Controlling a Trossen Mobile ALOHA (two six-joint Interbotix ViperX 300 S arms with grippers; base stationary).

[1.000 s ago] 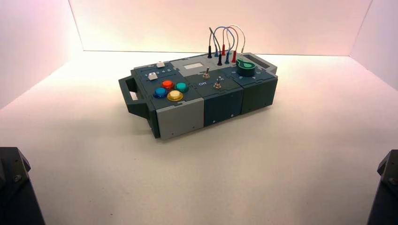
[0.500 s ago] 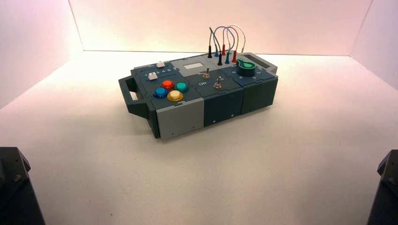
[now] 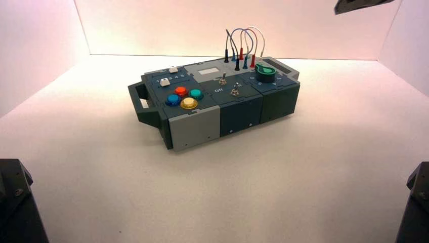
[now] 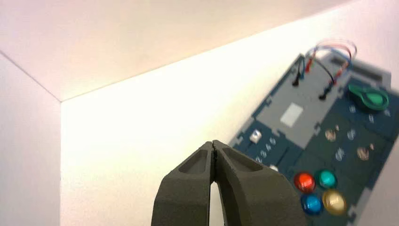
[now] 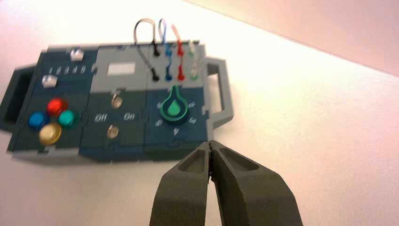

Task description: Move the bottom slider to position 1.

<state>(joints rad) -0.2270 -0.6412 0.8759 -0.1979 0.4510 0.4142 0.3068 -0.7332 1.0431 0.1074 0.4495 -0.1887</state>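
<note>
The box (image 3: 212, 96) stands mid-table, turned a little. The bottom slider's white knob (image 3: 164, 82) sits on the dark panel near its handle end, just behind the coloured buttons. In the right wrist view this knob (image 5: 48, 81) stands at the digit 1 (image 5: 51, 71) end of the printed row. It also shows in the left wrist view (image 4: 274, 167). My left gripper (image 4: 214, 142) is shut and empty, off the box's handle end. My right gripper (image 5: 210, 142) is shut and empty, above the table before the green-knob end.
The twin white knob (image 3: 173, 69) sits farther back. Four round buttons (image 3: 183, 97), two toggle switches (image 3: 222, 80), a green knob (image 3: 264, 71) and looped wires (image 3: 243, 43) fill the top. Arm bases (image 3: 12, 202) stand at the front corners. A dark arm part (image 3: 361, 5) shows top right.
A dark arm part has come into the top right edge of the high view. The box and its sliders have not moved.
</note>
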